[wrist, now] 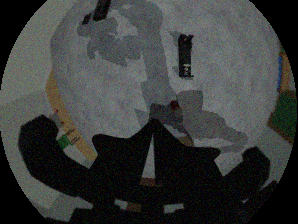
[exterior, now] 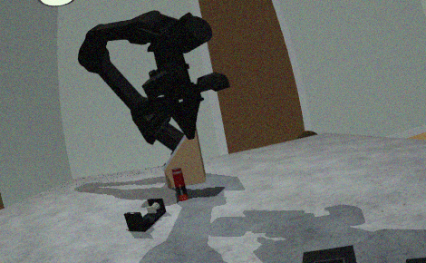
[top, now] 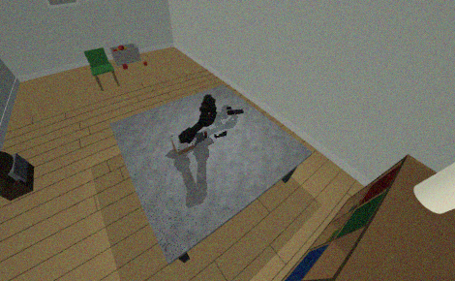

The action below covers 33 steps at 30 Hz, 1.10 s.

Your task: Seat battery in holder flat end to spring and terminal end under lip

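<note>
Exterior view: the battery [exterior: 179, 185] stands upright on the surface [exterior: 343, 181] [top: 148, 194] [wrist: 225, 55], apart from the black holder [exterior: 145, 217] [top: 221, 134] [wrist: 185, 56]. The clenched, empty hand [exterior: 190, 137] [wrist: 153, 121] hangs above the battery.

Top view: the holder lies near the arm [top: 207, 113].

Wrist view: fingertips meet; the holder lies beyond them.

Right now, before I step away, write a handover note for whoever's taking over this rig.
Hand: shut with nothing in it, raised off the table.
Battery: standing on end on the table, outside the holder.
Holder: on the table beside the battery, no battery in it.
Done: no part of the seating.
Left: open, grasp the battery, lay it flat, flat end to the spring, terminal end under the lip without forcing, release, touch nothing.
</note>
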Each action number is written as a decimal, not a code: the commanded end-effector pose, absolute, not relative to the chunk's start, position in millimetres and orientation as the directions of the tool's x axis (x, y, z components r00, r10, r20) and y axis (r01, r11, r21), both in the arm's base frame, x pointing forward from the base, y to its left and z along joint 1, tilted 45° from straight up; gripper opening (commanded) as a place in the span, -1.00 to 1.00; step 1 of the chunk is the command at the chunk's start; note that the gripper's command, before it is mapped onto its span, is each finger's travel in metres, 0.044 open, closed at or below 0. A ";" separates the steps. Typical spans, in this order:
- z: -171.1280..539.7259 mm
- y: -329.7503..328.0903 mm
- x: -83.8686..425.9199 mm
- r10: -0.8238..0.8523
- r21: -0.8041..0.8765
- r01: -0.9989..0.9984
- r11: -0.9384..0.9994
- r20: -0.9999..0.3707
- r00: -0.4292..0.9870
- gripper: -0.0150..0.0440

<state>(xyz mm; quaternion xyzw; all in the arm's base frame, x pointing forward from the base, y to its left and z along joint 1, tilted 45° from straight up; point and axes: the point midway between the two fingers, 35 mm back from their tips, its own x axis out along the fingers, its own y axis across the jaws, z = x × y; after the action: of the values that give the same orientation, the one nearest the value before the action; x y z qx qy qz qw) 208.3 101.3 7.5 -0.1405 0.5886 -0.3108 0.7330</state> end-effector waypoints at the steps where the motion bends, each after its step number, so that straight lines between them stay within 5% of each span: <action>1: 9.7 99.9 202.1 -0.695 -0.646 0.286 0.708 -0.709 0.120 -0.49; 33: -33.2 30.5 208.4 -0.697 -0.647 0.286 0.707 -0.707 0.121 -0.49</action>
<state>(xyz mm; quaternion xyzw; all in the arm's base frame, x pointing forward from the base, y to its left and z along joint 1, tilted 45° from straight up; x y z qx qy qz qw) 208.7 34.3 -37.5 -0.1782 0.5726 -0.3394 0.7247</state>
